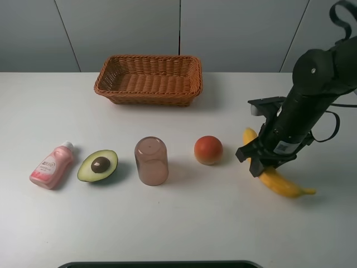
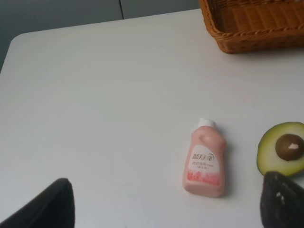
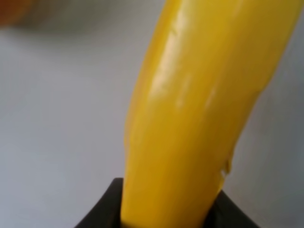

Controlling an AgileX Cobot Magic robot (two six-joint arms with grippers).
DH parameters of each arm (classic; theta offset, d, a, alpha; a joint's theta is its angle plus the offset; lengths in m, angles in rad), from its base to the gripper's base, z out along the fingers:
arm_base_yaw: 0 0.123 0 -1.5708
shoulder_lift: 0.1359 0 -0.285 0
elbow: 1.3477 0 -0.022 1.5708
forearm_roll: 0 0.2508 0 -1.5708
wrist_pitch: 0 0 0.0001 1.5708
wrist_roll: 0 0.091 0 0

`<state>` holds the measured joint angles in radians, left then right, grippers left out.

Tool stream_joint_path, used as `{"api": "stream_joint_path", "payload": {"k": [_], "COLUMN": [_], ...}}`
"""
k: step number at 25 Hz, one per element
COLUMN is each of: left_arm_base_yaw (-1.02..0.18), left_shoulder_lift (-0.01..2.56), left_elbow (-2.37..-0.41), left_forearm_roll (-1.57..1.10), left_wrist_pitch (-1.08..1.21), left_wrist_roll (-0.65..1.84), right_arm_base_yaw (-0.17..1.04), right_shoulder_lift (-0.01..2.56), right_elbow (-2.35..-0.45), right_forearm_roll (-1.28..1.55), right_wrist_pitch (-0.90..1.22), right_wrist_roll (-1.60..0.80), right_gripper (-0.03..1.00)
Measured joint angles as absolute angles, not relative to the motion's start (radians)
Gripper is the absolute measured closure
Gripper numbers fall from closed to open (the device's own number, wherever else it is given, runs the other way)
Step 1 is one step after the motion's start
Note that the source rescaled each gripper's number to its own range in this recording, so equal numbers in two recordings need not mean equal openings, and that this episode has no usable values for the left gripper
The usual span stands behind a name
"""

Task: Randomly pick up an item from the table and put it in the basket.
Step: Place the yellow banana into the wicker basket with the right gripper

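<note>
The banana [image 1: 281, 183] lies at the right of the exterior frame, low on the table [image 1: 184, 229], stem tip toward the lower right. My right gripper [image 1: 261, 163] sits across its middle. In the right wrist view the 2 black fingers [image 3: 103, 214] press both sides of the yellow skin, so I read the jaws as clenched on the banana. I cannot tell whether it is off the tabletop. The left gripper [image 2: 166, 213] hangs released, fingers wide apart, above the pink bottle [image 2: 205, 159] and the halved avocado [image 2: 282, 147]. The basket [image 1: 146, 99] stands at upper centre, well apart from the banana, and nothing shows inside it. By my judgement the grasp is made; the lift, the carry past the orange-red fruit [image 1: 208, 149] and the drop are all left
</note>
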<state>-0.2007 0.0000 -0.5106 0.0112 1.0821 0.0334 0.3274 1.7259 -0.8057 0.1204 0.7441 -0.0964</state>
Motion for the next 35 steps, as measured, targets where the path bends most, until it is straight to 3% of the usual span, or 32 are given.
{"api": "stream_joint_path", "payload": {"k": [9,19,30,35], "left_arm_base_yaw": [-0.201,-0.201,-0.201,-0.201], "left_shoulder_lift": [0.000,0.000,0.000,0.000], "left_elbow": [-0.511,-0.511,-0.511,-0.511], "left_forearm_roll": [0.011,0.011,0.011,0.011], "left_wrist_pitch": [1.082,1.082,1.082,1.082], "left_wrist_roll": [0.033,0.033,0.033,0.033], "right_arm_base_yaw": [0.327,0.404,0.487,0.488], "right_shoulder_lift": [1.608,1.736,2.063,2.197], "right_elbow": [-1.128,-1.313,-1.559,-1.584], "right_forearm_roll": [-0.023,-0.027,-0.014,0.050], "right_wrist_pitch": [0.818,0.491,0.236,0.098], "right_wrist_roll": [-0.117,-0.271,-0.296,-0.298], "right_gripper": [0.96,0.96,0.96,0.96]}}
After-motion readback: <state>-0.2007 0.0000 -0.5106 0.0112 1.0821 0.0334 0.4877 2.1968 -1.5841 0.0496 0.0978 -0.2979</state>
